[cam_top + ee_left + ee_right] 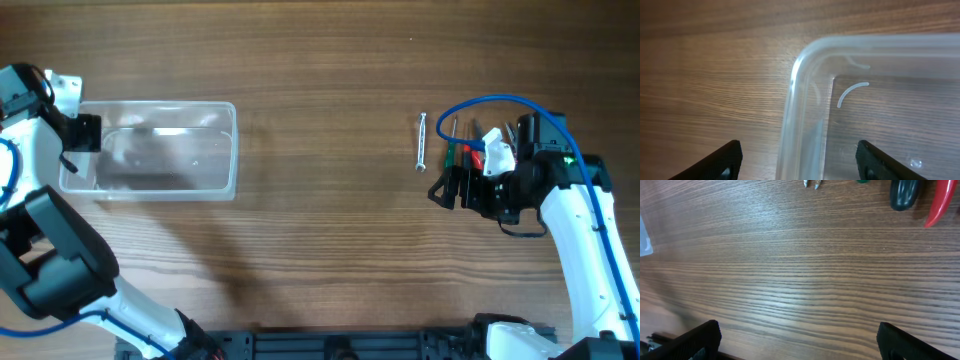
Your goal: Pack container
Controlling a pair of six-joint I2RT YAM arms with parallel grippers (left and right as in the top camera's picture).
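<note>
The container (215,150) is a clear, empty plastic tub at the left of the table. My left gripper (88,132) is at its left end. In the left wrist view the jaws (800,167) are open and stand on either side of the container's wall (805,75) near a rounded corner, not touching it. My right gripper (450,188) is open and empty, just in front of a cluster of hand tools (468,150). In the right wrist view its jaws (800,340) have only bare wood between them.
A slim silver tool (422,142) lies left of the cluster. The right wrist view shows two metal tips (810,183), a black handle (903,192) and a red handle (940,202) along the top edge. Wooden table (320,80) lies between container and tools.
</note>
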